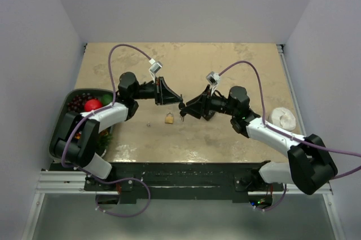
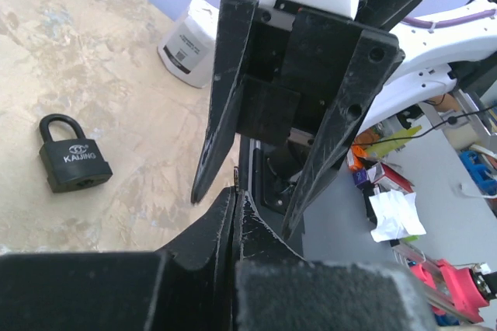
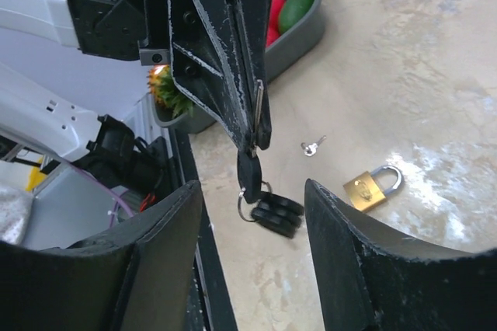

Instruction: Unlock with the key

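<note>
My left gripper [image 1: 179, 103] [image 2: 235, 195] is shut on the blade of a black-headed key [image 3: 248, 168]. A ring with more black-headed keys [image 3: 277, 212] hangs below it, above the table. My right gripper [image 1: 189, 110] [image 3: 252, 187] faces it tip to tip with its fingers [image 3: 167, 253] open on either side of the hanging bunch, touching nothing. A brass padlock [image 1: 168, 118] [image 3: 373, 187] lies on the table just below both grippers. A black padlock [image 2: 74, 156] lies flat further right; it is partly hidden in the top view.
A small silver key [image 3: 313, 145] [image 1: 148, 122] lies left of the brass padlock. A grey bin [image 1: 63, 120] of fruit stands at the table's left edge. A white roll [image 1: 282, 118] [image 2: 190, 43] stands at the right, beside the right arm.
</note>
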Tool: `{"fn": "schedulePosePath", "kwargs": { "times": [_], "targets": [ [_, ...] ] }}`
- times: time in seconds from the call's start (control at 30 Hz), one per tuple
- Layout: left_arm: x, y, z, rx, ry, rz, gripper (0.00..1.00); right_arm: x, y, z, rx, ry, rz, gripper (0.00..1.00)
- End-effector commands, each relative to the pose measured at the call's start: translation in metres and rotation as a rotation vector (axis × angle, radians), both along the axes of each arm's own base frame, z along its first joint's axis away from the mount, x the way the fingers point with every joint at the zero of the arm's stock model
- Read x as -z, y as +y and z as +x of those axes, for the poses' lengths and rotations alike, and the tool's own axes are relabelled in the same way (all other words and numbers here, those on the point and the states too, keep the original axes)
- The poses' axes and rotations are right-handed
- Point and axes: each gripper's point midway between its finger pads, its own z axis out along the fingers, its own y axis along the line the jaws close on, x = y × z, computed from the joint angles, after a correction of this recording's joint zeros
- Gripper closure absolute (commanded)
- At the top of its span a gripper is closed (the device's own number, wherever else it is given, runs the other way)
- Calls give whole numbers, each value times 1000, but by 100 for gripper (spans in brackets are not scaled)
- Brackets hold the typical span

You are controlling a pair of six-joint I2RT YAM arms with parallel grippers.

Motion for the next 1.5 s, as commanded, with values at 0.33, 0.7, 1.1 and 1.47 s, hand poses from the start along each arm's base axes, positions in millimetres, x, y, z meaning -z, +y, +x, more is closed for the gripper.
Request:
{"fn": "schedulePosePath", "kwargs": {
  "times": [0.33, 0.7, 1.1, 1.47],
  "targets": [
    [-27, 2, -14, 39, -102, -86, 100, -15, 17, -2, 44, -69, 83, 52],
    [-24, 2, -12, 32, -87, -75, 100, -24, 12, 0, 79, -96, 99, 70],
    [4, 8, 36, -186, -142, 174, 24, 1, -14, 28, 291, 13, 19, 100],
    [62, 9, 67, -414, -289, 639, 10, 43, -140, 71, 913, 90, -360, 100]
  ]
}}
